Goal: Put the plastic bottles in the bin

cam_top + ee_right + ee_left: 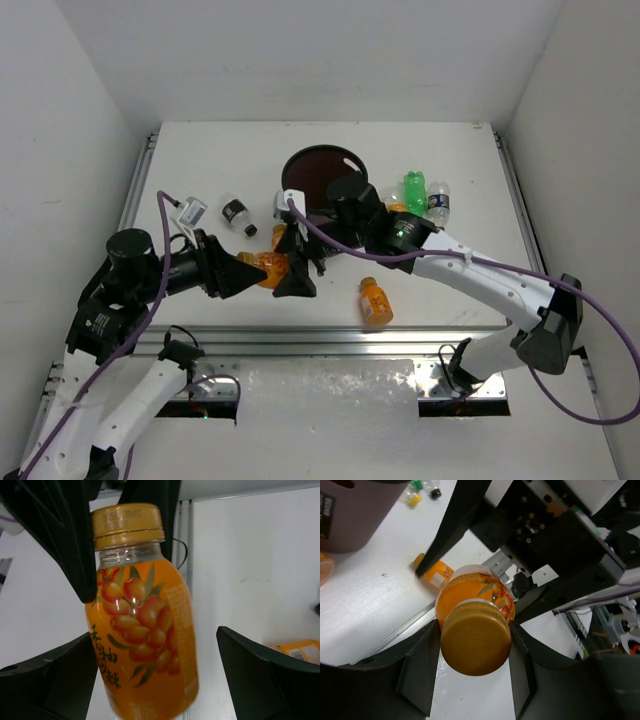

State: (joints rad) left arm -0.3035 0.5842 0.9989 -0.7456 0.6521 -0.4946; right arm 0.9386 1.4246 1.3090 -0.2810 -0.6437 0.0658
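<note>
My left gripper is shut on the neck and cap of an orange-filled bottle and holds it above the table's front middle. In the left wrist view its gold cap sits between my fingers. My right gripper is open and straddles the same bottle's body; its right finger stands well apart from it. The dark brown bin stands behind. A second orange bottle lies on the table. A green bottle and a clear bottle lie right of the bin. Another clear bottle lies left of it.
An orange bottle shows partly behind the right arm beside the bin. White walls enclose the table on three sides. A metal rail runs along the near edge. Purple cables loop from both arms.
</note>
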